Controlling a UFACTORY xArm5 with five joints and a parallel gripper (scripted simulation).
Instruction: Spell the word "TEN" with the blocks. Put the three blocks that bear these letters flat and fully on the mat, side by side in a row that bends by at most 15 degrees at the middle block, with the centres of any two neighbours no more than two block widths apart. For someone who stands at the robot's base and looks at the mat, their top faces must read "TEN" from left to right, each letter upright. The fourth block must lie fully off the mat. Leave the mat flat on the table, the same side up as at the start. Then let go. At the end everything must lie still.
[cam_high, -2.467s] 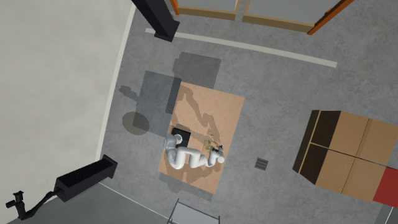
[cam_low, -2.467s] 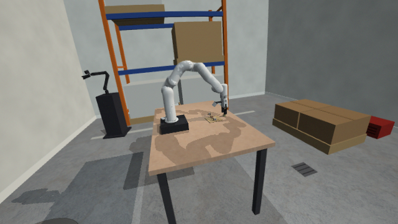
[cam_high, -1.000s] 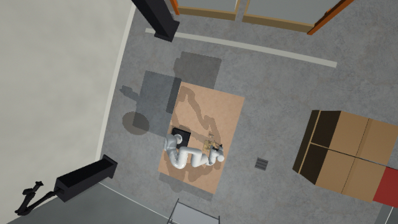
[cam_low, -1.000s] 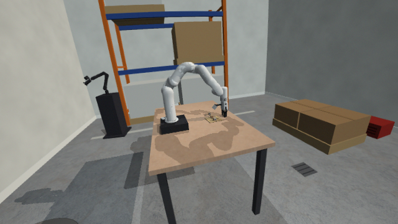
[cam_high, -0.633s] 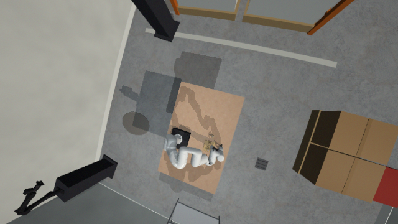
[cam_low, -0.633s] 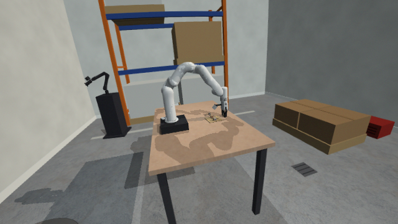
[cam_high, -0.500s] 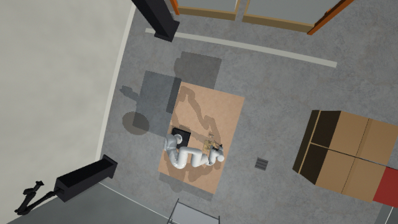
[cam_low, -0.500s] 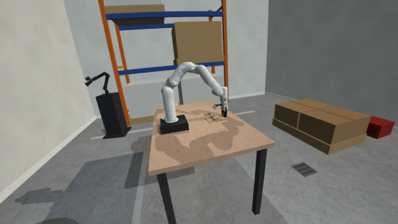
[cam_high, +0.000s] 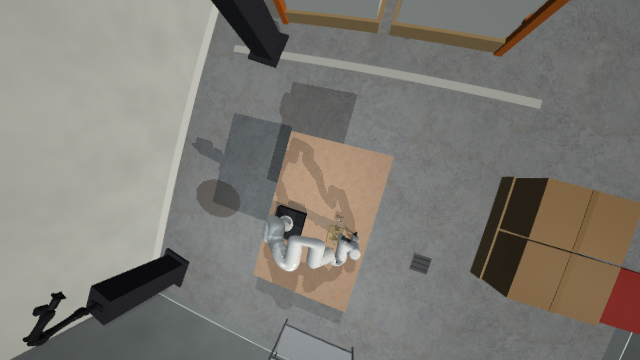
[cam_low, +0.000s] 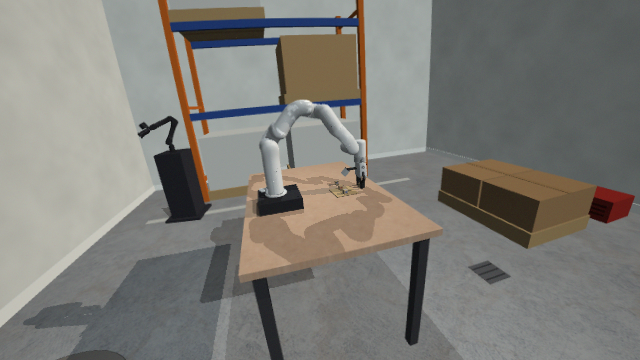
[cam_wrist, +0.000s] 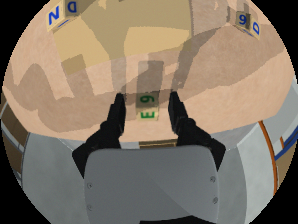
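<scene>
My black, angular fingers (cam_high: 354, 235) (cam_low: 362, 184) are standing spread; pinching nothing. The pale-tan block (cam_wrist: 147, 107) is sitting between them, gaps showing both sides, displaying green "9" and "E" faces.

Beyond, the flat yellow-tan mat (cam_high: 330, 233) (cam_low: 337, 193) (cam_wrist: 157, 42) is lying on the smooth, faintly mottled, peach-brown worktop (cam_high: 332, 165) (cam_low: 300, 235) (cam_wrist: 40, 110). A block with blue "N" and "D" (cam_wrist: 62, 14) is resting at the mat's left edge in my wrist view; one with blue "9" and "D" (cam_wrist: 245, 21) is sitting off the mat, right side.

My glossy white tubular arm (cam_high: 305, 243) (cam_low: 301, 107) is arching up from its black box base (cam_high: 302, 216) (cam_low: 295, 206), wrist dropping near-vertically, fingers pointing down.

Top view: arm is partly hiding the mat; block letters are too small to read. Wrist view is cropping the mat's far part; shadows are muddying edges.
</scene>
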